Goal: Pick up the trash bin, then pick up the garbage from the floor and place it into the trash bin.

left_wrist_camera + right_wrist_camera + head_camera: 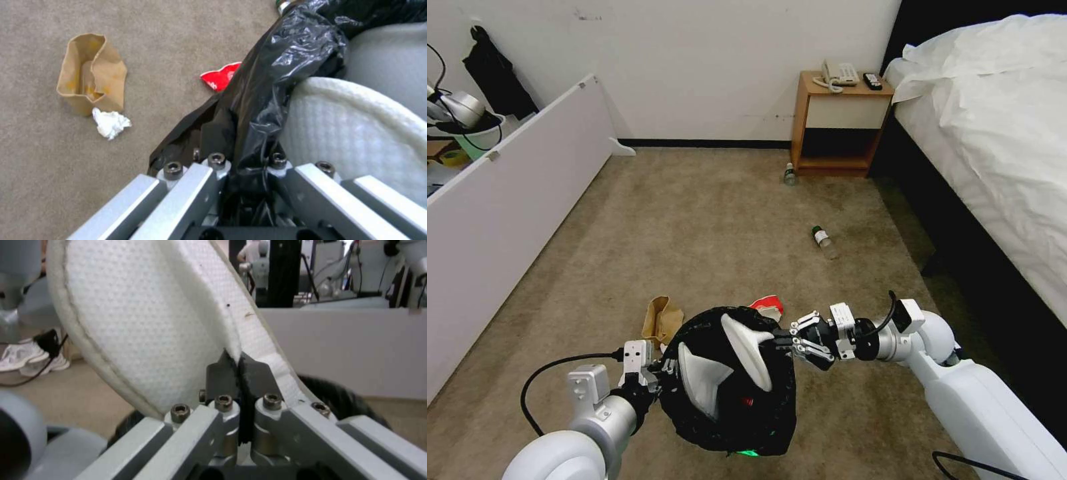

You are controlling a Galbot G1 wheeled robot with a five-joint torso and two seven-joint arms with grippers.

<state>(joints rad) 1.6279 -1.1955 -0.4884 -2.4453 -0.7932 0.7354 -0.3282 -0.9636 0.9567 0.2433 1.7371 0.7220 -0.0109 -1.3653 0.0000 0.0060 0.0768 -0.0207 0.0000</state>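
Both arms reach forward low and bent at the elbow. The left gripper point(662, 368) points inward from the left arm, its fingers clamped tight on the crinkly black plastic liner at the rim of the small round trash bin point(734, 387). The right gripper point(784, 341) comes in from the other side, wrist level, fingers pinched together on the edge of a white fabric slipper point(747, 350) at the bin's mouth.
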